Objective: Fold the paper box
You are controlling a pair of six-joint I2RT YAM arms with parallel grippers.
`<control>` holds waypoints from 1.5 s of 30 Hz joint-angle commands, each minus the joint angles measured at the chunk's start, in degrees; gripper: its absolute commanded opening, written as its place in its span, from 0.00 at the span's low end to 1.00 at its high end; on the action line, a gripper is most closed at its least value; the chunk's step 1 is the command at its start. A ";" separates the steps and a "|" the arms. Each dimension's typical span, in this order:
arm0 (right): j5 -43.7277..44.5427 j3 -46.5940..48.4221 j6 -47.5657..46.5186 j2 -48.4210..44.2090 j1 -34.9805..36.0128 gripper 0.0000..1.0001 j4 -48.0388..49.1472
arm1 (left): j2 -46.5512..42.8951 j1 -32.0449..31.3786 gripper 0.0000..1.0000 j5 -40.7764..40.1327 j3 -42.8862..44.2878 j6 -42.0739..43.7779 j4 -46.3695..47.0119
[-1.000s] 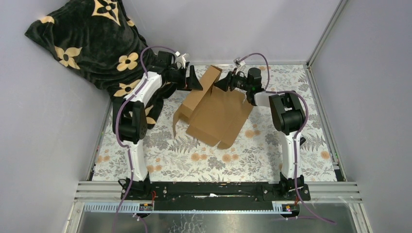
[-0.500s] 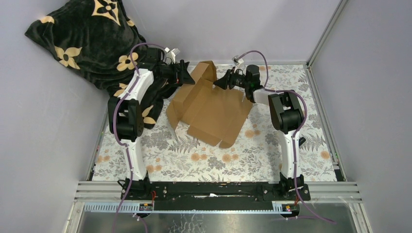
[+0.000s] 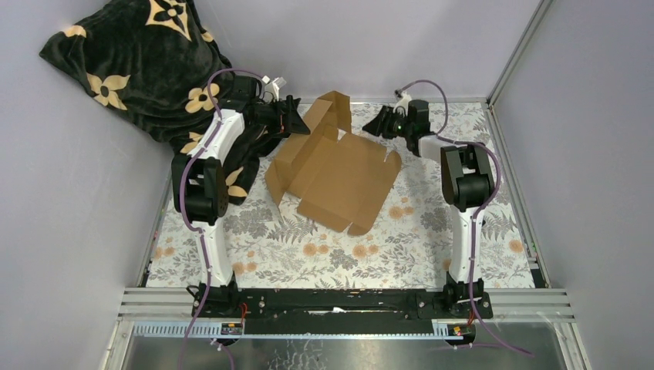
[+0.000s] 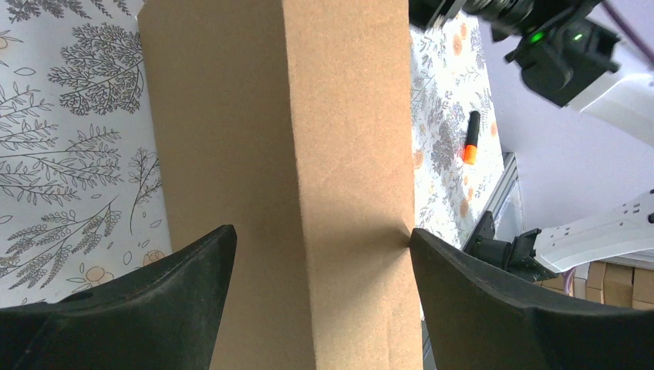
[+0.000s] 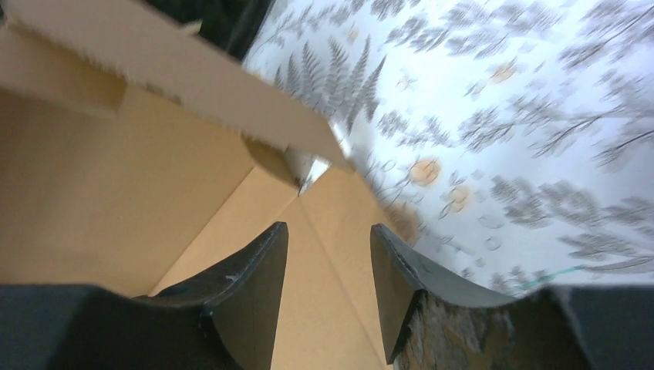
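Item one, the paper box (image 3: 343,173): it is lying skewed on the far half of the tabletop (image 3: 401,247), roughly midway between the left and right edges. Its broad main panel is resting flat. One flap (image 3: 328,112) is standing raised near the far edge, and the left-hand panels are tilting up off the surface.

Item two, my left gripper (image 4: 318,231): I am holding it near the far edge, just beside the raised flap on its left. The jaws are standing wide apart. A creased cardboard panel is filling the gap between them in the wrist view; I cannot tell whether either finger is touching it.

Item three, my right gripper (image 5: 328,227): I am holding it near the far edge, to the right of the raised flap and apart from the box. The jaws are standing partly apart with nothing between them.

Other items: a black floral blanket (image 3: 131,62) is piling at the far left corner; an orange-and-black marker (image 4: 470,137) is lying on the tabletop.
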 commanded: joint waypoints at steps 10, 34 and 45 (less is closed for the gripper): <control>10.79 20.76 -2.92 7.95 -0.74 0.50 -24.65 | 0.69 -0.12 0.89 -0.32 -0.16 -1.12 0.29; 12.17 -8.99 -6.49 -8.74 1.39 0.48 -23.55 | -8.85 -2.65 0.88 -4.51 -14.11 -3.82 3.38; 14.68 -28.56 -5.87 -23.84 4.19 0.47 -20.20 | -19.66 -3.55 0.88 -4.11 -25.42 -5.04 5.29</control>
